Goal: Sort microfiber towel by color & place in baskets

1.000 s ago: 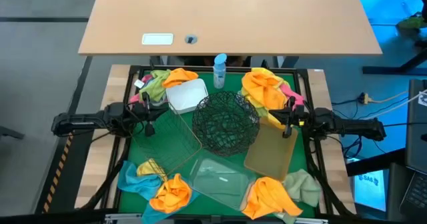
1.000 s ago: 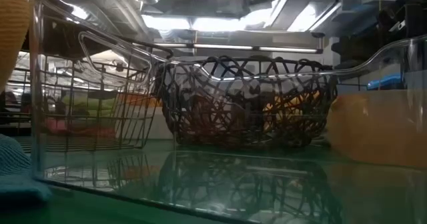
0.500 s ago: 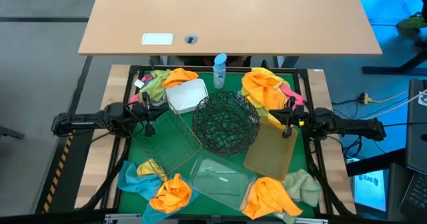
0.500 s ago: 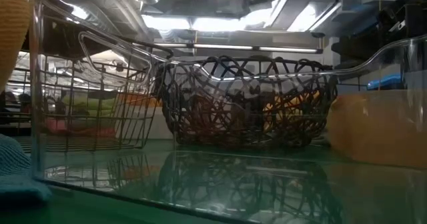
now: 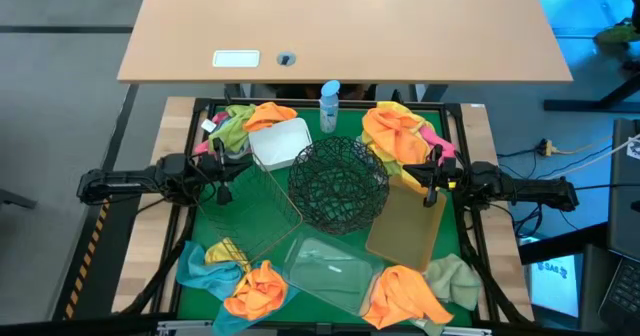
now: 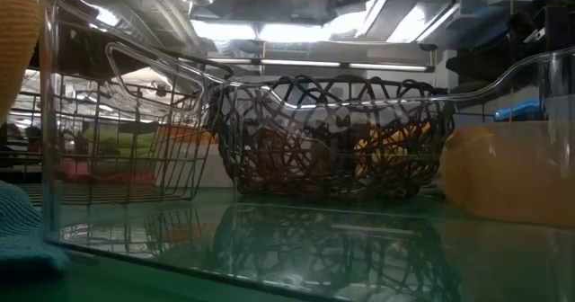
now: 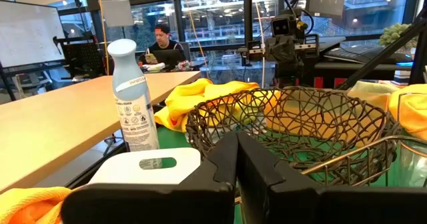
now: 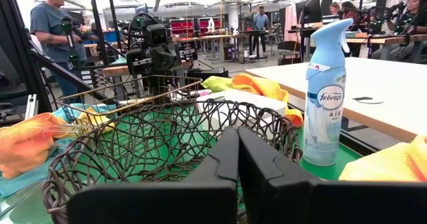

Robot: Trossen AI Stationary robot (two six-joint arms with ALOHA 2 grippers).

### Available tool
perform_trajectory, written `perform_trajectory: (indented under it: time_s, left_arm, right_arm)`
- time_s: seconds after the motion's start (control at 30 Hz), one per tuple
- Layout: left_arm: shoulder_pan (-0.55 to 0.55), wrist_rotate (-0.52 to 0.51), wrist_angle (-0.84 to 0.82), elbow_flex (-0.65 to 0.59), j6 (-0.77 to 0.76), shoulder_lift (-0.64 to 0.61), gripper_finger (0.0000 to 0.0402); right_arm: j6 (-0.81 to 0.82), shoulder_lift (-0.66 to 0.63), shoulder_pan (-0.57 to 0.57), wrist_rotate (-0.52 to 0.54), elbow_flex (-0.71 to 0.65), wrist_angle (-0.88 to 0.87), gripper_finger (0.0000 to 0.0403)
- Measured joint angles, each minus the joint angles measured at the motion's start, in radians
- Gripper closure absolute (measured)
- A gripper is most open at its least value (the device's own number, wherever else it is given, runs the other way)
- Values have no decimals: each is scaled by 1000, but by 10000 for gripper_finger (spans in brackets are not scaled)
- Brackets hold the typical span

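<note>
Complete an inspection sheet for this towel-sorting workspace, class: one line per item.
Surface: green mat on the table.
Job's things: microfiber towels in four heaps at the mat's corners, e.g. orange towel; black wire bowl, wire basket, clear tray, tan tray and white tub hold no towels.
Clutter: spray bottle at the far edge.
Grippers: left claw and right claw shut, holding nothing, at the mat's sides.
Cables: one on the floor at right.
Surroundings: wooden desk beyond; people in the room behind.

Crumpled towels [image 5: 398,134] heaped at the mat's four corners around five empty baskets [image 5: 338,184].
</note>
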Motion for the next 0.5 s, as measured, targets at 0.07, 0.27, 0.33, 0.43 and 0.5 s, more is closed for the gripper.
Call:
perform_trajectory:
  time_s: [0.07, 0.27, 0.33, 0.43, 0.5]
  left_arm:
    - [0, 0, 0, 0, 0, 0, 400]
    - [0, 0, 0, 0, 0, 0, 400]
    - [0, 0, 0, 0, 0, 0, 400]
    - [0, 0, 0, 0, 0, 0, 400]
    - [0, 0, 0, 0, 0, 0, 400]
  right_arm:
    - [0, 0, 0, 2, 0, 0, 402]
    - [4, 0, 0, -7, 0, 0, 402]
    - [41, 0, 0, -16, 0, 0, 402]
    - [102, 0, 0, -34, 0, 3, 402]
    - [123, 0, 0, -40, 0, 4, 402]
